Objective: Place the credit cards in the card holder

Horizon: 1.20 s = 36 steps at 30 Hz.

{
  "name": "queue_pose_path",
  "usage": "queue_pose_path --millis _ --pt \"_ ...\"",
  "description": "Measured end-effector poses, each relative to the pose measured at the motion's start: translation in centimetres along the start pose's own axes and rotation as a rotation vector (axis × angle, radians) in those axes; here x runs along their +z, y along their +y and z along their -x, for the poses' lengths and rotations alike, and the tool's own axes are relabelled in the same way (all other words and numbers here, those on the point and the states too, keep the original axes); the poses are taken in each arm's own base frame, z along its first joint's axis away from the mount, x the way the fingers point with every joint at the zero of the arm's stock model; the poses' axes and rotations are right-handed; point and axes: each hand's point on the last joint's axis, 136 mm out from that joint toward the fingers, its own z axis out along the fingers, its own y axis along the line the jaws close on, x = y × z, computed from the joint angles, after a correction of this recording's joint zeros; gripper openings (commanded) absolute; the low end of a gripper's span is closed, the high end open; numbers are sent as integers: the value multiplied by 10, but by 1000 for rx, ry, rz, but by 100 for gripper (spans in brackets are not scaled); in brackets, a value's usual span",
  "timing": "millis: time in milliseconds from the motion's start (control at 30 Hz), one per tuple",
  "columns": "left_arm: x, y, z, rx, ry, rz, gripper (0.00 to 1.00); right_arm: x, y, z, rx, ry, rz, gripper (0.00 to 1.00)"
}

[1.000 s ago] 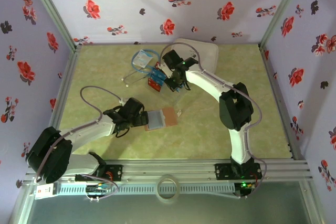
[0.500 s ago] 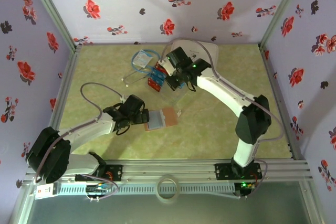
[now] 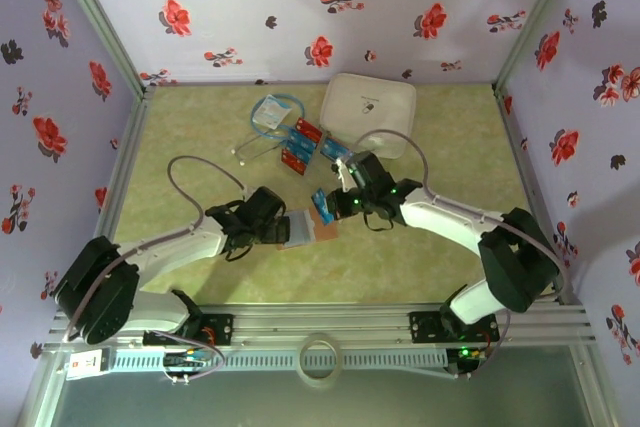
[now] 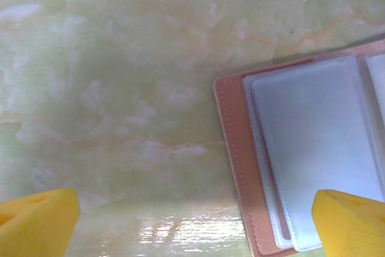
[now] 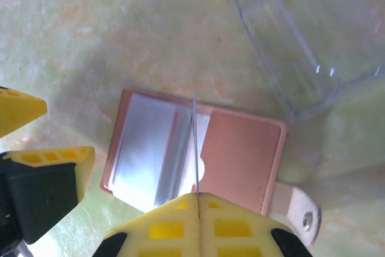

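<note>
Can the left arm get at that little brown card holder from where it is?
Probably yes: the left fingers stand wide open with an edge of the card holder between them, nothing in the way. The right fingers, shut on a blue card, hover over its middle.

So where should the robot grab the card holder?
Probably the stitched tan edge of the holder, coming in low from the side of the left hand. It lies flat and open, and the right hand holds a card over its middle.
</note>
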Motion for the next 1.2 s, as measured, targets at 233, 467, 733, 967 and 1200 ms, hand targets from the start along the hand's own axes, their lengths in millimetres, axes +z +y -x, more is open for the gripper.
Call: queue_pose_path --millis 233,467,733,967,1200 --pt "10 -7 -5 39 21 27 100 16 6 1 113 -41 89 0" --pt "15 -8 -3 42 16 42 100 26 3 -1 148 -52 105 0" --pt "19 -9 -1 42 7 47 100 39 -10 -17 178 -24 87 0" --pt "23 -6 -6 44 14 53 100 42 -15 -21 197 -28 88 0" --pt "25 0 -13 47 25 72 100 42 -18 -23 214 -33 89 0"
